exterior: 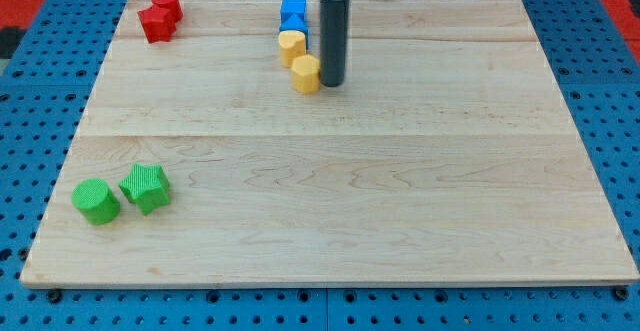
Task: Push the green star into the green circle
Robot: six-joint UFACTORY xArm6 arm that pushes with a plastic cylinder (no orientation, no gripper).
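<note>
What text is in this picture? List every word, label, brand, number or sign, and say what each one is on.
None: no readable text anywhere.
The wooden board, the blue pegboard, my tip and the blocks, green star, green circle, red, blue and yellow ones, all carry no print.

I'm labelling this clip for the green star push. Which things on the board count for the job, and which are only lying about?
For the job:
green star
green circle, touching the star on the view's left
my tip, far off, beside the yellow blocks

Lying about:
two red blocks
blue blocks
two yellow blocks
</note>
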